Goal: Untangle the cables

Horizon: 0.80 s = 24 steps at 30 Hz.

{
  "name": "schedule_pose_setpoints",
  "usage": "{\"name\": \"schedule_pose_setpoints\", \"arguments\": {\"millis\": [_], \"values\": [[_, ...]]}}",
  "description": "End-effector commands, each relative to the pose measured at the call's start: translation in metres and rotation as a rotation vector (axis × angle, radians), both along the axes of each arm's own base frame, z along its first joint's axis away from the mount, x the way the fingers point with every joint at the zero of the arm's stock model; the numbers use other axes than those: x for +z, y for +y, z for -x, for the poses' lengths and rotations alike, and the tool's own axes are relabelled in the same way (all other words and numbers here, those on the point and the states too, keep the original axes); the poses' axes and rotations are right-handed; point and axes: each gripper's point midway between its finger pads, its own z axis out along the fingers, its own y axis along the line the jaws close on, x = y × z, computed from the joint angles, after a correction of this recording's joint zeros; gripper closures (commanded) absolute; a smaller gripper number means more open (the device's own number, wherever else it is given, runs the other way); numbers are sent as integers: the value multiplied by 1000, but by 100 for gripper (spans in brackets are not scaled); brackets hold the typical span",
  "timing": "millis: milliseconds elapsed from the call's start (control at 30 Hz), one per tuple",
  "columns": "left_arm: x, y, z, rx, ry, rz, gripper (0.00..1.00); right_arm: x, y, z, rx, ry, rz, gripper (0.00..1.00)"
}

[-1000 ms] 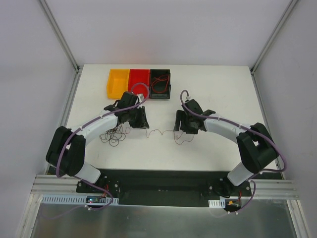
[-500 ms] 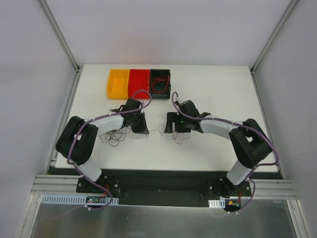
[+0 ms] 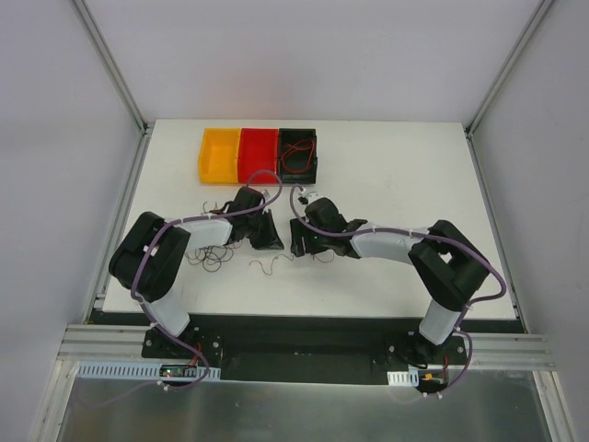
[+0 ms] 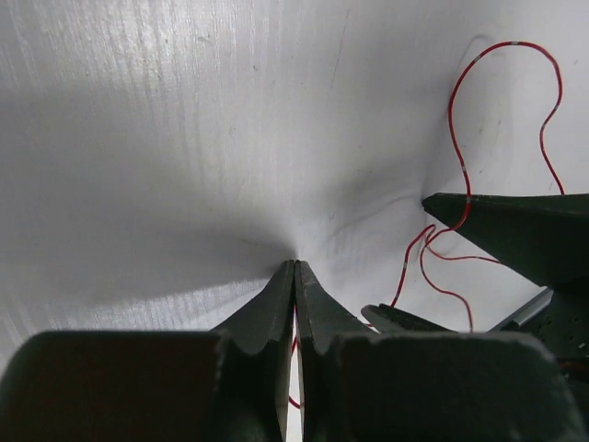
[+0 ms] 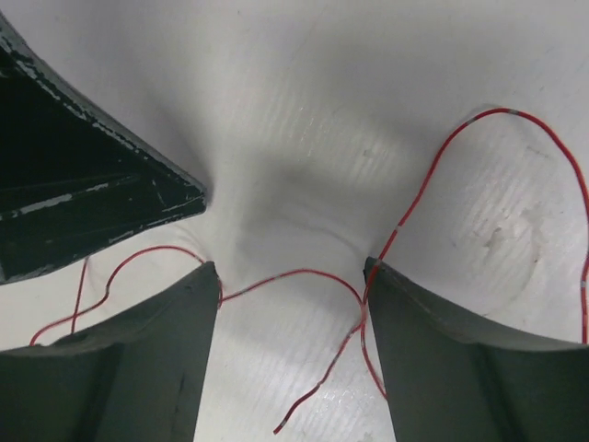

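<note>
Left wrist: left pincer (image 4: 294, 267) is shut near thin curly red wire (image 4: 451, 106); right pincer (image 5: 290, 267) gapes.

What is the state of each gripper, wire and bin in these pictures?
Left gripper: shut, not gripping the red wire.
Right gripper: open, straddling the red wire, not gripping.
Dark wires: tangled, lying on the table.
Black bin: holds a second red wire.
Yellow bin: empty.
Red bin: empty.
</note>
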Motion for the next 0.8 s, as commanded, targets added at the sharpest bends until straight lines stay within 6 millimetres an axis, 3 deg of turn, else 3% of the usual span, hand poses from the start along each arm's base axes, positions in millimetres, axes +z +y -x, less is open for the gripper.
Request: {"name": "schedule_pose_setpoints", "arguments": {"millis": [0,200,367,433,567,700,767], "values": [[-10,2,10,14,24,-1,98,-16,-23,-8,-72,-81,220,36],[-13,4,14,11,22,-2,99,-23,-22,7,-66,-102,276,28],[6,11,3,-1,-49,-51,98,-37,-37,15,-75,-133,351,38],[19,20,-2,11,-78,-97,94,-39,-42,15,-78,-158,379,49],[63,28,-18,27,-152,-62,74,-28,-43,8,-80,-217,383,73],[115,49,-34,60,-228,-23,59,1,-33,-6,-82,-278,351,97],[143,60,-40,74,-281,4,54,15,-29,-12,-82,-294,324,100]]}}
